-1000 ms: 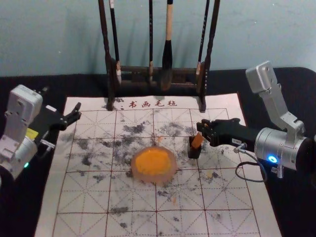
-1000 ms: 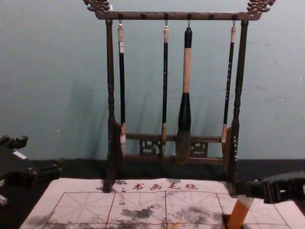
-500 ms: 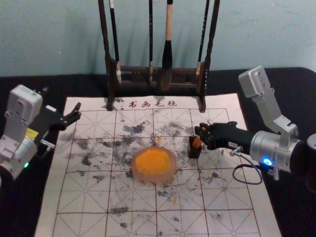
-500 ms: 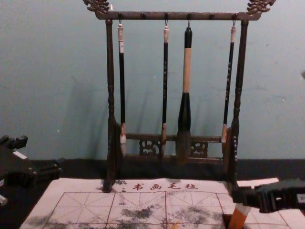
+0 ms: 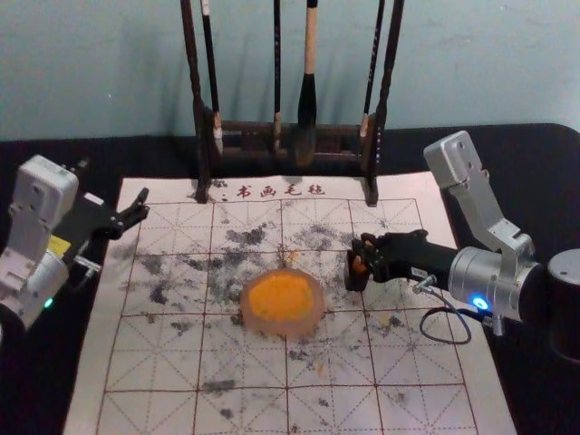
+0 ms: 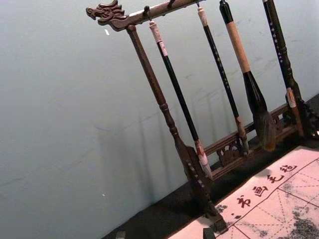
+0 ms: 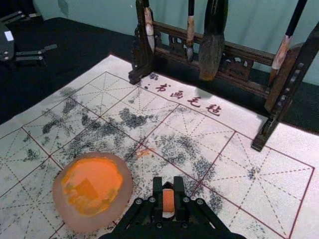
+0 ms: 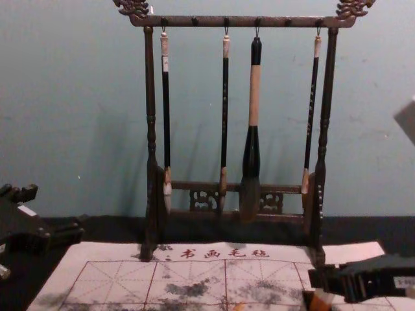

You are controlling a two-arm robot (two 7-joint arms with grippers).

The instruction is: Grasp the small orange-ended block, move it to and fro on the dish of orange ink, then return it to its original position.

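The orange-ended block [image 7: 168,201] is sinking: a second ago it was standing taller and leaning over the dark holder [image 5: 355,279], and now less of its orange is showing above the rim. My right claw [image 5: 361,254] is pinching it and is riding lower with it, my arm reaching in from about four o'clock. The holder is sitting between two and three o'clock of the dish [image 5: 313,317], just beside it on the gridded mat [image 5: 254,412].

I am taking this as the return step: the orange ink [image 7: 97,179] is bearing a squarish mark, so the inking is probably behind me and the task is nearing its end. In the chest view the block is leaning toward one o'clock, so I am risking a snag on the holder's wall; I should be straightening it and easing down before letting go. Whether it is touching bottom, I cannot tell.

My left claw [image 5: 116,181] is idling at ten o'clock of the dish, its fingers spreading around nothing.
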